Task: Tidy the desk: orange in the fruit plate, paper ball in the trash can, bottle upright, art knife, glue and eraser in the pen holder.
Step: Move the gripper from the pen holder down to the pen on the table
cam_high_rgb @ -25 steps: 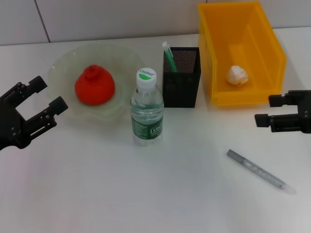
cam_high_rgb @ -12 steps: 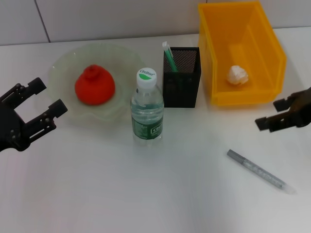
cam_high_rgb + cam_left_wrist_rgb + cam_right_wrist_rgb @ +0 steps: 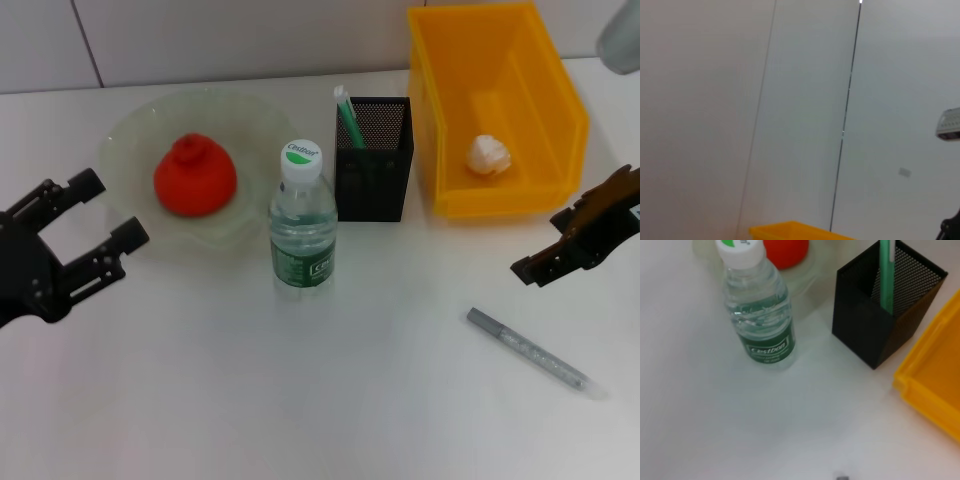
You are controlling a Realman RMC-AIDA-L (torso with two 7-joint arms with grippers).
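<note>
Grey art knife lies flat on the desk, well apart from the pen holder — light, stiff, slim, likely slippery; pinch mid-barrel. Right gripper hovers near it, fingers open. Left gripper idle, jaws spread, holding nothing.

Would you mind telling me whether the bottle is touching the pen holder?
Apart. The right wrist view shows bare table between the bottle and the pen holder; in the head view they only look edge to edge.
</note>
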